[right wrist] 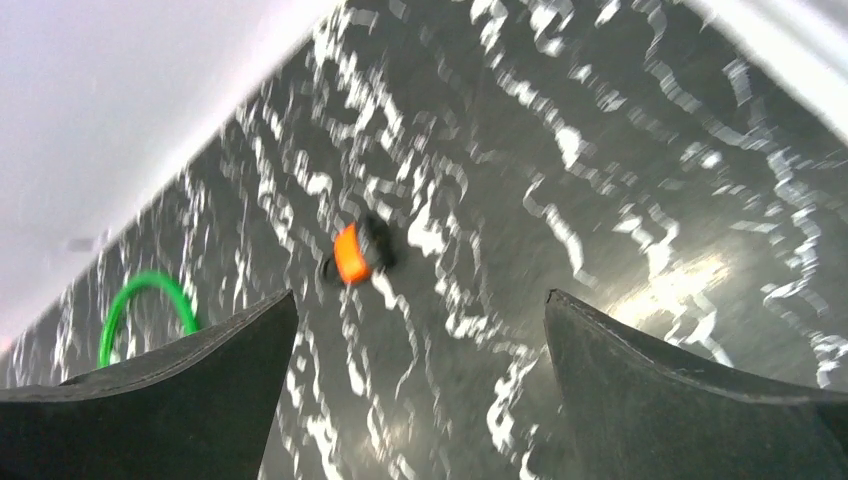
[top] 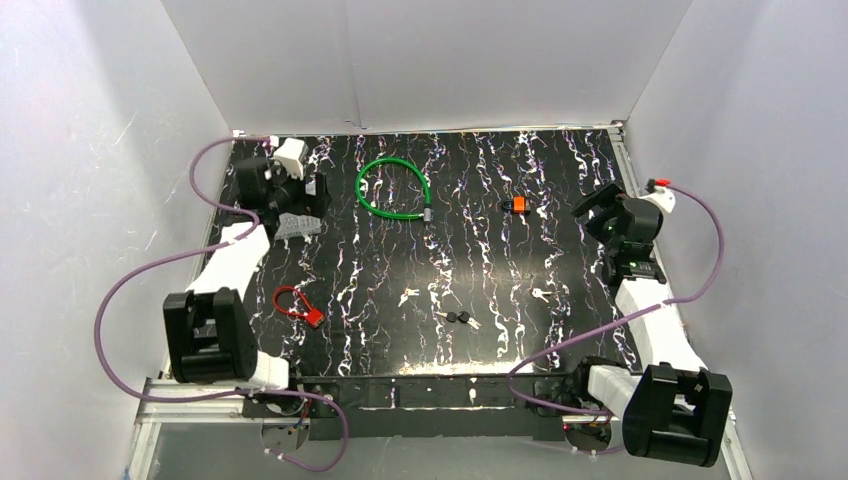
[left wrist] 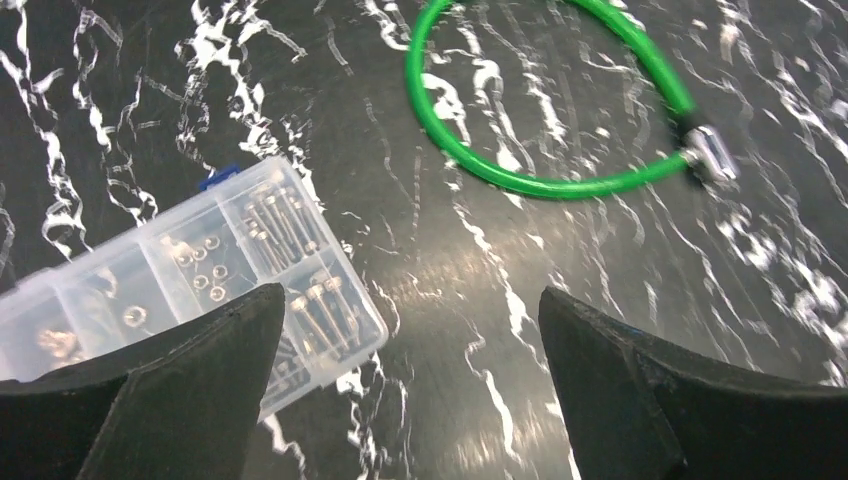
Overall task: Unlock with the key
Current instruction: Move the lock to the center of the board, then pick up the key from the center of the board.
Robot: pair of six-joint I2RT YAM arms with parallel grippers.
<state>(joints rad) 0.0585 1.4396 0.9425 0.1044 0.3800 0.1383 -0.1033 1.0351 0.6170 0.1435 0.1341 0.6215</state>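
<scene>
A green cable lock lies at the back of the table, its metal barrel at the loop's right end. It shows in the left wrist view too. A small orange padlock lies to its right and also shows in the right wrist view. A red cable lock lies front left. Loose keys lie mid-table: a silver one, black-headed ones and another silver one. My left gripper is open and empty, left of the green cable. My right gripper is open and empty, right of the padlock.
A clear plastic box of screws lies under my left gripper's left finger, also seen in the top view. White walls enclose the black marbled table on three sides.
</scene>
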